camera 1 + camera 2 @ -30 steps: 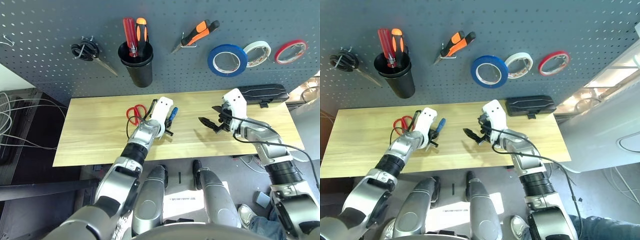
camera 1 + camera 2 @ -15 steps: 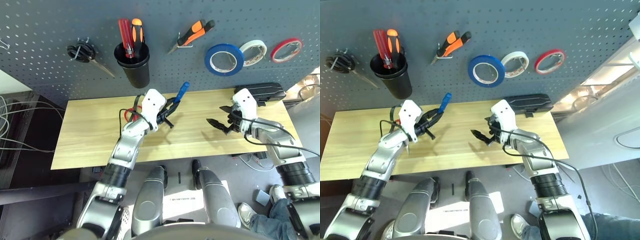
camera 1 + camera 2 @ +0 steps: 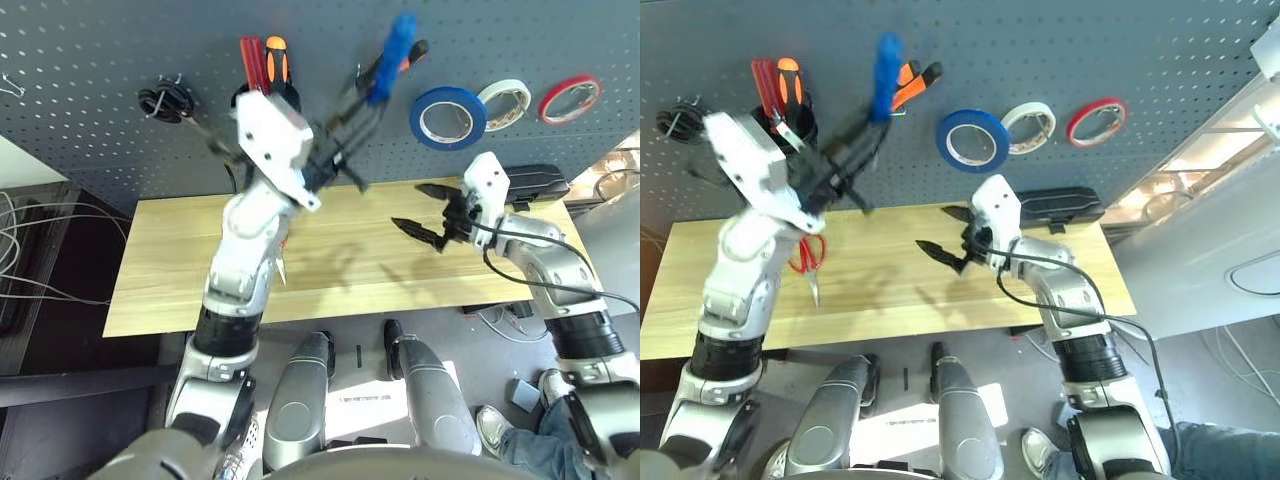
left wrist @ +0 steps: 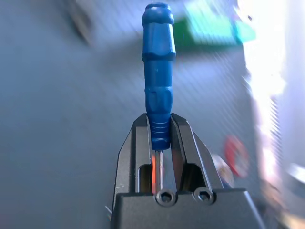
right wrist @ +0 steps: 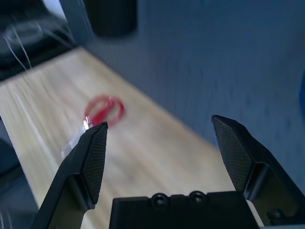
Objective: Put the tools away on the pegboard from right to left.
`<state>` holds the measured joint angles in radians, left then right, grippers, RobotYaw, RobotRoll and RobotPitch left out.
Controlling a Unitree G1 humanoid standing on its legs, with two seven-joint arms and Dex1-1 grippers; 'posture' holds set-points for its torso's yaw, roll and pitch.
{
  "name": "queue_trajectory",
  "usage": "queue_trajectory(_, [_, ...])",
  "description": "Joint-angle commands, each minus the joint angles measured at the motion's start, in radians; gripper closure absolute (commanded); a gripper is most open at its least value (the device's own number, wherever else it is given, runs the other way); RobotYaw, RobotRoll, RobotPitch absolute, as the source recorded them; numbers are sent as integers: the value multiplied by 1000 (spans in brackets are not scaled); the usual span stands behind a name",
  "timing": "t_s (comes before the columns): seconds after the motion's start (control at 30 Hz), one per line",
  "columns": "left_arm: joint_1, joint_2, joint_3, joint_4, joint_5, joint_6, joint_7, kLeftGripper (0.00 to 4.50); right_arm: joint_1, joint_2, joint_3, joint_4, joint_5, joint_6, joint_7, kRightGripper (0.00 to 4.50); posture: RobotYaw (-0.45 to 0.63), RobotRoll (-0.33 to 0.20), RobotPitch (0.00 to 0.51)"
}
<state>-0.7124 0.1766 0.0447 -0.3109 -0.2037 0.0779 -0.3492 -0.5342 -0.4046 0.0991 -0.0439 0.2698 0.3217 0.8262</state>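
My left gripper (image 4: 158, 119) is shut on the small blue-handled screwdriver (image 3: 403, 45), by the lower end of the handle, and holds it high in front of the dark grey pegboard (image 3: 100, 50). The handle overlaps the orange-and-black pliers (image 3: 912, 82) hanging on a hook. To the right of them the blue tape roll (image 3: 455, 118) hangs on the board. The red-handled scissors (image 3: 808, 255) lie on the wooden table (image 3: 170, 270) below my left arm. Over the table's right half, my right gripper (image 3: 412, 208) hovers open with nothing in it.
The black cup (image 3: 790, 125) with the red and orange screwdrivers (image 3: 265, 65) sits just behind my left gripper. Black-handled scissors (image 3: 165, 100) hang at the left, white tape (image 3: 514, 105) and red tape (image 3: 573, 98) at the right. A black case (image 3: 535, 185) lies at the table's back right.
My left arm has lifted the blue screwdriver from just above the table up in front of the pegboard. The right gripper has shifted slightly left, still open.
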Motion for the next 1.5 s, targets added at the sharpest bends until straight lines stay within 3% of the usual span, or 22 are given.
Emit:
queue_trajectory(0.03, [-51,12,55,2,-18,55,66,4070,-44,32,2,-20,26,32,-19,0,148,0,292])
queue_trajectory(0.2, [-77,55,82,24,-7,186,116,4070,-110,87,-16,-18,60,78,-60,0,161,0,294])
queue_trajectory(0.33, [-30,86,79,28,-34,301,106,4070,-126,106,-19,-8,75,89,-72,0,167,0,296])
queue_trajectory(0.67, [16,217,81,48,16,345,95,4070,-141,108,-10,23,71,76,-69,0,187,0,298])
queue_trajectory(0.9, [31,212,68,30,16,433,114,4070,-145,102,-10,45,57,73,-79,0,184,0,293])
queue_trajectory(1.3, [-65,171,21,-89,-8,240,44,200,-96,61,-23,94,26,39,-94,0,173,0,290])
queue_trajectory(1.5, [-13,160,-99,-119,-23,291,-39,44,16,-24,6,184,-63,97,-134,0,164,0,288])
